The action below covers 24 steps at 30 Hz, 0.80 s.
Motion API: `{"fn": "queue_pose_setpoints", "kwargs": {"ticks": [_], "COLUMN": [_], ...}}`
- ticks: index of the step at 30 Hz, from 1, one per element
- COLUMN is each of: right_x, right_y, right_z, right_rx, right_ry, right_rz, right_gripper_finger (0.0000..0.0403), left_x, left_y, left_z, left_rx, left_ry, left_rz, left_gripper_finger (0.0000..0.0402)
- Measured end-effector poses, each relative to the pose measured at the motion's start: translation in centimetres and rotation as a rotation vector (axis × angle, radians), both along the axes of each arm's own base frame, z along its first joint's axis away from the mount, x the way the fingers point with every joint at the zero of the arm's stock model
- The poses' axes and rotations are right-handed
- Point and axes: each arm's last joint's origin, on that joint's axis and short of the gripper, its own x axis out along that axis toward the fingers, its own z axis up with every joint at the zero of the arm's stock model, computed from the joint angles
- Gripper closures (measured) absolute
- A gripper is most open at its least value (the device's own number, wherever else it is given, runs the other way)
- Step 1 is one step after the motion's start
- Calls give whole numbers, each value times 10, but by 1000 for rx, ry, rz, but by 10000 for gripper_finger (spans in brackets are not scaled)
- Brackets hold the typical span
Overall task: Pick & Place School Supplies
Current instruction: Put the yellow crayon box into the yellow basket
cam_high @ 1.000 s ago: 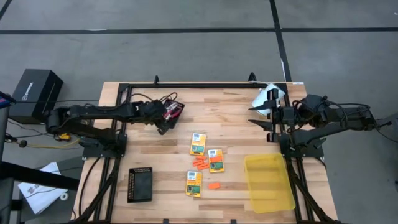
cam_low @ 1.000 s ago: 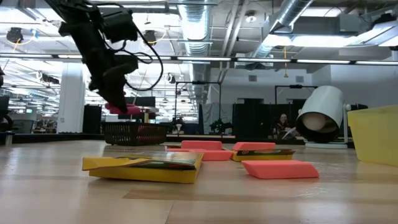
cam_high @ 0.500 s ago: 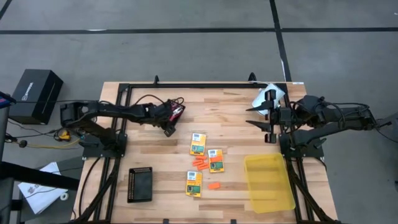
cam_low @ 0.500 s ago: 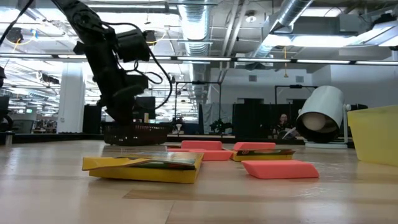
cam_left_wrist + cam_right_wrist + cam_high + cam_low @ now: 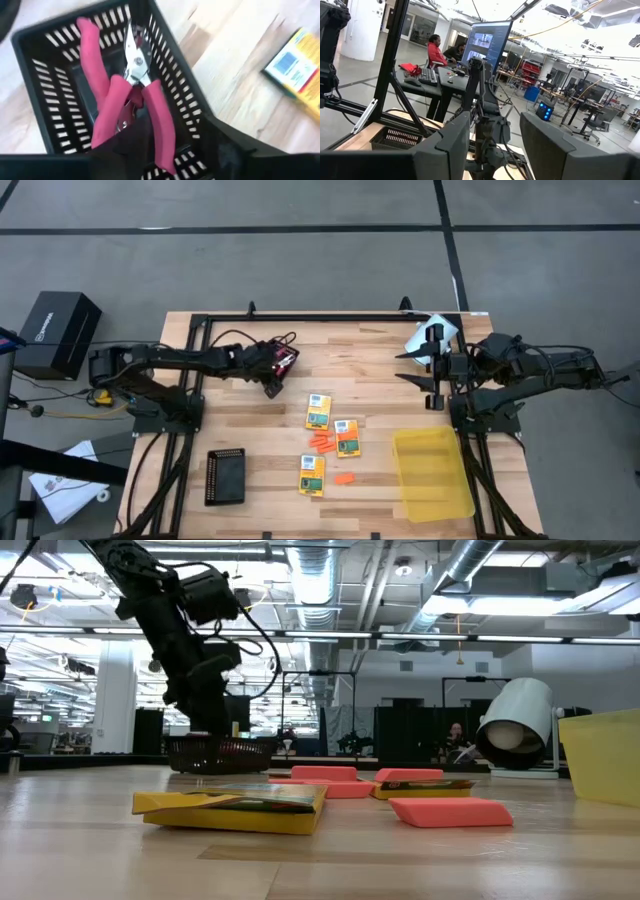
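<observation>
1. Wooden surface [image 5: 380,380]: three crayon boxes [image 5: 318,411] and orange pieces [image 5: 321,443] mid-surface, yellow bin [image 5: 432,473] beside.
2. Left pincer [image 5: 175,145] spread over mesh tray [image 5: 35,125] w/ pink scissors [image 5: 117,100] inside; probably not touching.
3. Right pincer [image 5: 492,145] spread, at far right edge.
4. Room behind: person [image 5: 436,50] at desk.

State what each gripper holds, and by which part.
Nothing. The left gripper hangs open over the pink-handled scissors in the mesh tray; the right gripper is open, empty.
</observation>
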Motion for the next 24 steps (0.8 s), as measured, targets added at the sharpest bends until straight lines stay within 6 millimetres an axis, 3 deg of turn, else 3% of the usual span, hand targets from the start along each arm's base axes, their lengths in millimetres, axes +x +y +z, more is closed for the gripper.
{"fn": "queue_pose_setpoints", "kwargs": {"ticks": [5,12,17,24], "right_x": [0,0,5,20], "right_y": [0,0,0,1], "right_z": [0,1,-7,-30], "right_rx": [0,-2,-3,53], "right_ry": [-1,-7,66,272], "right_rz": [0,-1,-5,-48], "right_gripper_finger": [234,236,235,237], "left_x": [-5,-10,0,13], "left_y": [-2,-11,-34,-79], "left_z": [17,49,66,74], "left_rx": [25,93,153,158], "left_ry": [-81,-270,-422,-538], "left_rz": [3,-36,-171,-342], "left_gripper_finger": [190,193,212,220]}}
